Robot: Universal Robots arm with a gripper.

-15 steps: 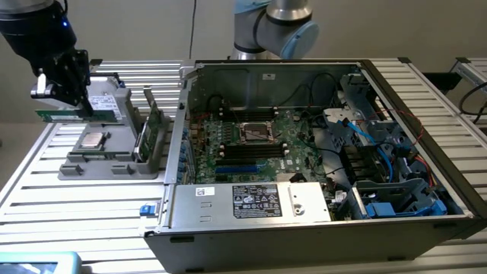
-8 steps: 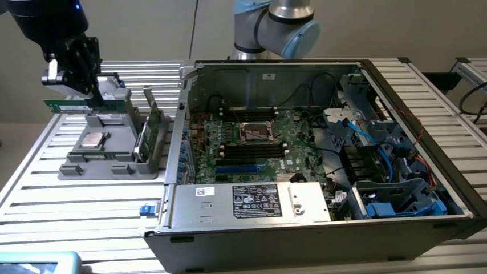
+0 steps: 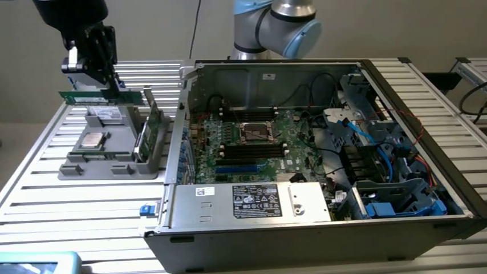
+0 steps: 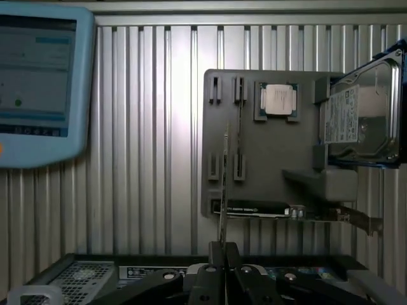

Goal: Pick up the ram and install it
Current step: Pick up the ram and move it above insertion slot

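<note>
**Carrying the ram: hold it level, clear the case wall**

At the exterior view's left, my end effector (image 3: pixel 105 91) is clenched on the ram (image 3: pixel 80 97). I grip the slim green strip near its middle, so it sticks out to either side of my fingers. It hangs in the air above the far end of the grey holder (image 3: pixel 91 168) on the slatted worktop (image 3: pixel 76 211), touching nothing but me. From my wrist I see the ram (image 4: pixel 225 184) edge-on, a thin line running out from between my fingertips (a fair sign, I judge, that it sits straight in the grip). Past it lie the holder's narrow empty grooves, the processor (image 4: pixel 278 100), the hard drive (image 4: pixel 359 114) and the larger expansion card (image 4: pixel 254 210).

The pick looks done, so this is the carrying stretch. To do it well, I judge three things matter:

- a firm clamp with no twist, since a strip this thin can pivot between the pads;
- height enough to pass over the upright expansion card (image 3: pixel 152 134) and the open case's near wall (image 3: pixel 181 114);
- the long edge kept parallel to the black slots (image 3: pixel 251 150) on the motherboard (image 3: pixel 297 148), which lie well apart from me, toward the exterior view's right.

The cables beside those slots look like the likeliest snag.
</note>
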